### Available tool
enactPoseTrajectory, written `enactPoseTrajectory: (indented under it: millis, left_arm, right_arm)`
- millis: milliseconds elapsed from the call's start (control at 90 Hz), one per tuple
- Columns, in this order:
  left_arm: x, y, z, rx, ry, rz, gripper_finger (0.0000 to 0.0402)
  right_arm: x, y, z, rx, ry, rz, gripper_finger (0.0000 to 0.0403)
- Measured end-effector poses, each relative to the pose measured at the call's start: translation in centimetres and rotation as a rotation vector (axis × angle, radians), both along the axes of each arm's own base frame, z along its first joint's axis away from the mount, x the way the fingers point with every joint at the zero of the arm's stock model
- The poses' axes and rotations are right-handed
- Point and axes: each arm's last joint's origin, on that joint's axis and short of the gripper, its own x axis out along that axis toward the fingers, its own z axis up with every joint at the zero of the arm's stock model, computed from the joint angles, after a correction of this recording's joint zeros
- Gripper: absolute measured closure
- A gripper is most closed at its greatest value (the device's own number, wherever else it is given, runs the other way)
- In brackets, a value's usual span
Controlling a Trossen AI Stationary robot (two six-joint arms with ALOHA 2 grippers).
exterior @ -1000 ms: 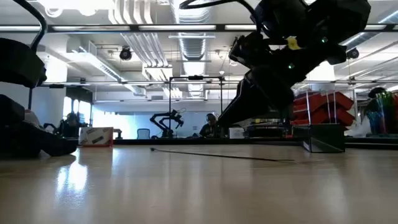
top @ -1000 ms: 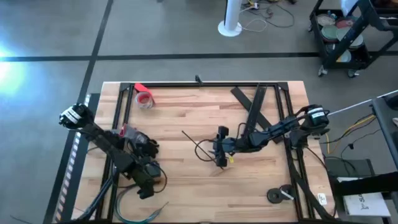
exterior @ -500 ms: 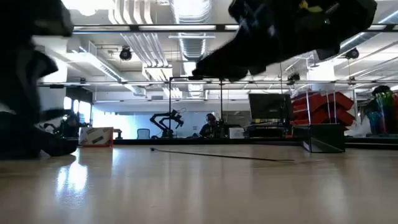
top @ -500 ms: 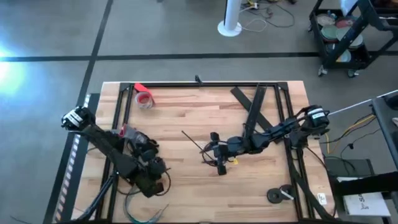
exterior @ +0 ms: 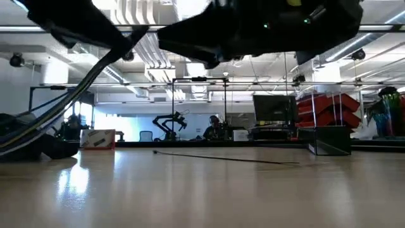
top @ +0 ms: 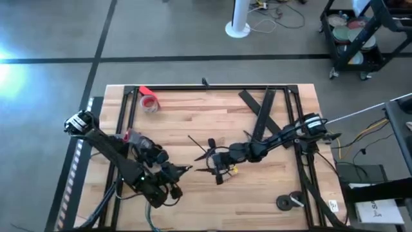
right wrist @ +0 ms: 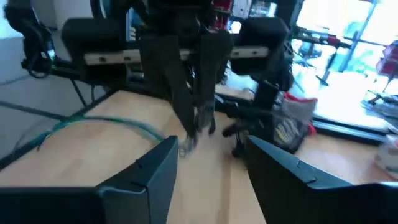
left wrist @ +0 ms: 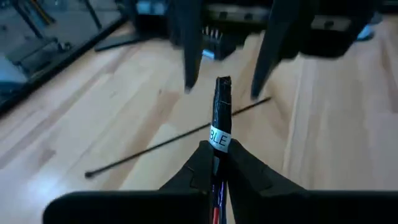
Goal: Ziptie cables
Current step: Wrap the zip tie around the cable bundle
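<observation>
Cables (left wrist: pixel 219 124) sit clamped in the left gripper (left wrist: pixel 217 163), the right gripper (right wrist: pixel 211 165) spread open beside the ziptie (top: pixel 201 146), seemingly poised to grasp the cables' end

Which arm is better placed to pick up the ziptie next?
Right, probably. The right gripper is open and empty, hovering near the ziptie mid-table, while the left gripper is shut on the cables.
</observation>
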Motion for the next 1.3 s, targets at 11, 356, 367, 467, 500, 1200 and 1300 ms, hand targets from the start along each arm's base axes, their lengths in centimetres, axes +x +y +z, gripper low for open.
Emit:
enactPoseTrajectory:
  millis: [11,356,367,467,500,1200,1300]
  left_arm:
    - [0.0,0.0,0.0,0.000,-0.001,0.000,0.0393]
    - [0.0,-0.4,0.2,0.008,-0.031,-0.006,0.0394]
    - [-0.1,-0.4,0.2,0.009,-0.031,-0.007,0.0394]
    - [-0.4,-0.8,0.2,0.017,-0.042,-0.012,0.0394]
    - [-0.4,-0.8,0.3,0.017,-0.044,-0.012,0.0394]
    - [-1.2,-1.6,0.3,0.059,-0.040,-0.049,0.0395]
    - [-1.2,-1.6,0.3,0.074,-0.035,-0.055,0.0395]
  right_arm:
    - [0.1,0.0,0.0,0.001,-0.002,0.001,0.0237]
    - [3.2,0.8,1.3,-0.009,0.087,0.023,0.0306]
    - [3.2,0.8,1.3,-0.010,0.094,0.022,0.0310]
    - [3.4,0.9,1.5,-0.013,0.111,0.027,0.0336]
    - [3.4,0.9,1.5,-0.014,0.106,0.029,0.0342]
    - [3.4,0.9,1.5,0.035,0.108,0.012,0.0324]
    - [3.4,0.9,1.5,0.035,0.108,0.013,0.0337]
